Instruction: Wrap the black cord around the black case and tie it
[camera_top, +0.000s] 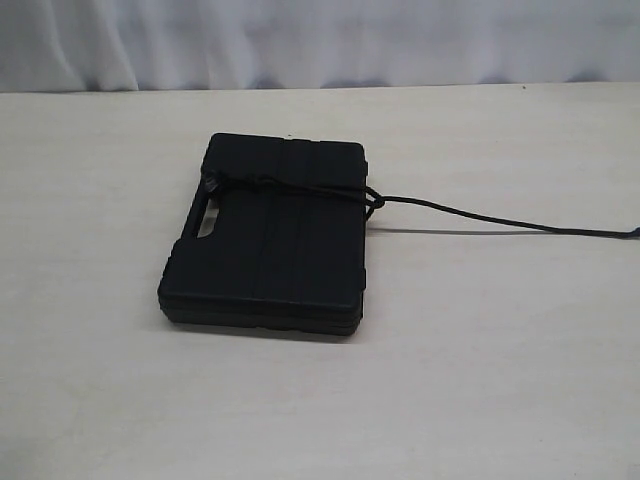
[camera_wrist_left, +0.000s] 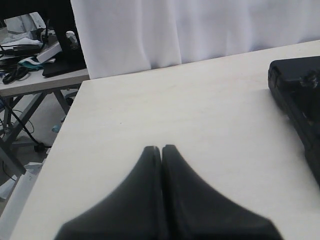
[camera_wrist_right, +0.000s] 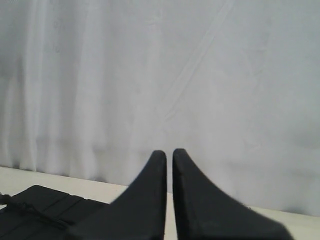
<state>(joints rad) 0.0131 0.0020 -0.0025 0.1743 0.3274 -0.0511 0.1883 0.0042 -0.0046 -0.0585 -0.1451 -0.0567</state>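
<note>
The black case lies flat on the pale table, its handle cut-out on the left side. The black cord crosses its lid near the far edge and ends in a knot at the right side. A loose tail trails right along the table to the frame edge. Neither gripper shows in the exterior view. My left gripper is shut and empty above bare table, with the case off to one side. My right gripper is shut down to a thin slit, empty, with the case and cord low beside it.
A white curtain hangs behind the table's far edge. The table is a light wood surface. Beyond its edge in the left wrist view stands another table with clutter.
</note>
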